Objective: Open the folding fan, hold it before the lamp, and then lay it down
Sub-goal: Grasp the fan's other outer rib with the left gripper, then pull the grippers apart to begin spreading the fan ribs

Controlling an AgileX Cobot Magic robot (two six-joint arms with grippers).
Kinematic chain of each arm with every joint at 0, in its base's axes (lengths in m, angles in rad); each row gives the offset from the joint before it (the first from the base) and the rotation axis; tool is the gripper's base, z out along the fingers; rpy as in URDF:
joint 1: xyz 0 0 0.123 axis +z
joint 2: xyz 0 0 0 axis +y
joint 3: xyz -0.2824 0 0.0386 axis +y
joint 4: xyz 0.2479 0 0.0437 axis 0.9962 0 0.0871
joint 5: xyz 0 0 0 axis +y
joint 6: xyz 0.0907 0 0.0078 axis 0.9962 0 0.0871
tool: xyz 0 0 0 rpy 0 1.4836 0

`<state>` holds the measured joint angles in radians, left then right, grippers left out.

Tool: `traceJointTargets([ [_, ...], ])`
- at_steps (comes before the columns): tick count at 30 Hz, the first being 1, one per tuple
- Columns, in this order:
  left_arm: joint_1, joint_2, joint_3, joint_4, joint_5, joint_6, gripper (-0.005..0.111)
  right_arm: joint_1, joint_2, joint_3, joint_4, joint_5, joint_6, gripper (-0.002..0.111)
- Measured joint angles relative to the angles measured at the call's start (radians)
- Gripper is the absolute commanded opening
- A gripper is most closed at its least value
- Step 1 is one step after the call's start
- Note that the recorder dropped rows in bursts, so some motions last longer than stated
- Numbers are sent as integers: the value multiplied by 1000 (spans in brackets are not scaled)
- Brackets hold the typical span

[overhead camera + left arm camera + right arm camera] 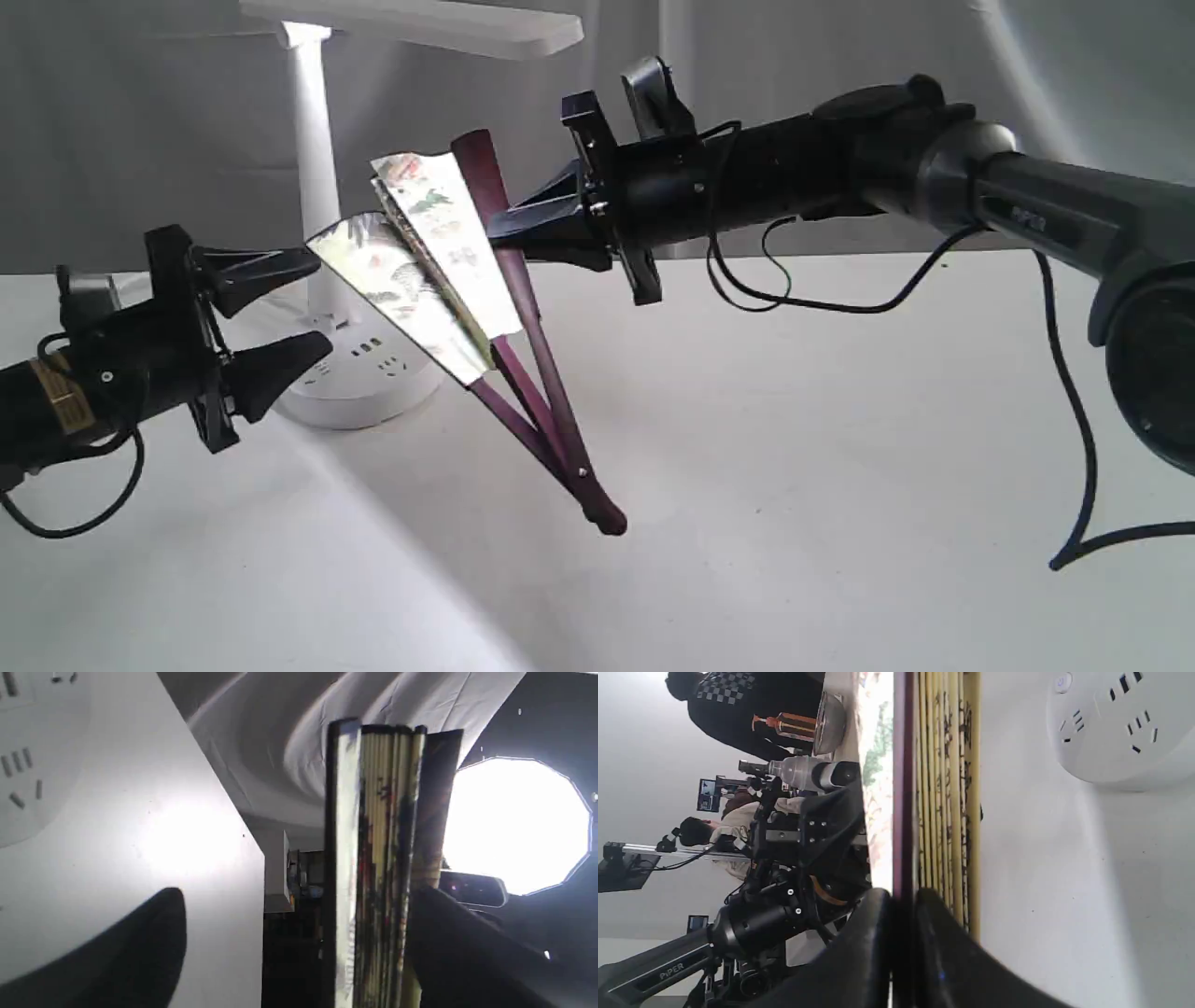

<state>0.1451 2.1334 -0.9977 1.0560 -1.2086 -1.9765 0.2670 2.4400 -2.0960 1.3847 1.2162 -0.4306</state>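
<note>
The folding fan is partly spread and slanted. Its painted leaf faces up-left, and the pivot end is low over the white table. My right gripper is shut on the outer maroon rib, and the gold pleats lie beside it. My left gripper stands open at the leaf's left edge. In the left wrist view the stacked folds sit between its fingers, close against one finger. The lit white lamp stands just behind the fan, and its round base has sockets.
The table has a bare white top, with a grey backdrop behind it. Black cables hang from the right arm. A bright studio light glares in the left wrist view. People and camera gear stand beyond the table.
</note>
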Motion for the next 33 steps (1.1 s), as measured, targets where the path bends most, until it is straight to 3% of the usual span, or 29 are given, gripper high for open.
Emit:
traceJointTargets([
  [6, -56, 0, -56, -18, 0, -6, 68, 0, 0, 0, -2, 0, 0, 0],
  [11, -109, 0, -79, -129, -4, 4, 68, 0, 0, 0, -2, 0, 0, 0],
  [16, -127, 0, -95, -158, 68, 13, 67, 0, 0, 0, -2, 0, 0, 0],
  [27, -127, 0, -98, -163, 86, 39, 31, 0, 0, 0, 30, 0, 2, 0],
  [30, -127, 0, -98, -163, 86, 39, 35, 2, 0, 0, 32, 0, 4, 0],
  [33, -127, 0, -98, -163, 86, 39, 48, 19, 0, 0, 32, 0, 4, 0],
])
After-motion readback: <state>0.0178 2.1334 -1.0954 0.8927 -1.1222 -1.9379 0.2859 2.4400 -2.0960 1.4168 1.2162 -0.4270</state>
